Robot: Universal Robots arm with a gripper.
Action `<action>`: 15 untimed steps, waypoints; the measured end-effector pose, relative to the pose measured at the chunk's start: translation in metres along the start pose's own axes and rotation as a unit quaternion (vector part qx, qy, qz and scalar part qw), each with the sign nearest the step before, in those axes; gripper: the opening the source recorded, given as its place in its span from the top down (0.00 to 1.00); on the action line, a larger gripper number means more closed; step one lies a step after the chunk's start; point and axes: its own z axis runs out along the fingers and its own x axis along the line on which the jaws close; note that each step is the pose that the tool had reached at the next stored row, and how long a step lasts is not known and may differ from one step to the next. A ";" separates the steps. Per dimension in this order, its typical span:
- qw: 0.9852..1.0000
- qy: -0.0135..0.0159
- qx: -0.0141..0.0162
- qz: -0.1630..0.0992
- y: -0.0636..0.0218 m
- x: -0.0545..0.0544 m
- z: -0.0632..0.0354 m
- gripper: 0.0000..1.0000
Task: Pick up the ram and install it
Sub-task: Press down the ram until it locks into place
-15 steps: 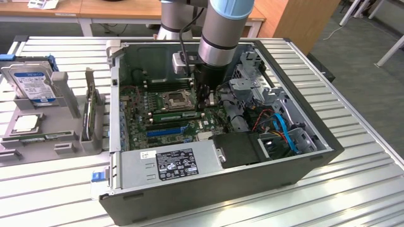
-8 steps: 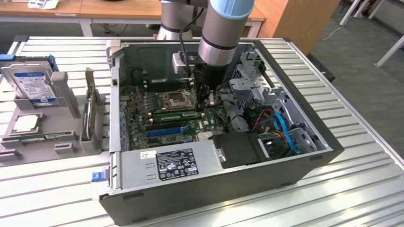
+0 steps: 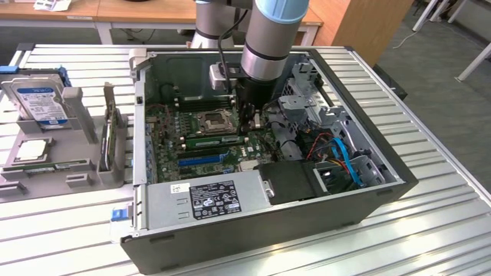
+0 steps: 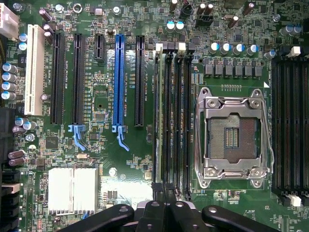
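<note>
The ram (image 3: 215, 140) is a long thin green stick standing on edge in a memory slot of the motherboard (image 3: 172, 123), just beside the CPU socket (image 3: 213, 121). In the wrist view the ram (image 4: 157, 116) shows edge-on in the outermost of several black slots next to the CPU socket (image 4: 231, 135). My gripper (image 3: 247, 127) hangs straight down inside the open PC case (image 3: 368, 198), its tip at one end of the ram. Its black linkages (image 4: 166, 215) are drawn together, so the gripper is shut. The fingertips are hidden, so I cannot tell if they pinch the stick.
A grey holder (image 3: 46, 172) to the exterior view's left of the case carries a silver hard drive (image 3: 38, 98), an upright green expansion card (image 3: 112, 138) and thin green sticks (image 3: 57, 167). The power supply (image 3: 207, 198) and the drive cage with blue cables (image 3: 349, 164) crowd the case.
</note>
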 end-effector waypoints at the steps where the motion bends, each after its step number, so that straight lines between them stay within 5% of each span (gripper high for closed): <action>1: 1.000 0.000 0.000 0.000 0.0000 0.000 0.0001 0.90; 15: 1.000 0.000 0.000 0.000 -0.0001 0.000 0.0011 0.90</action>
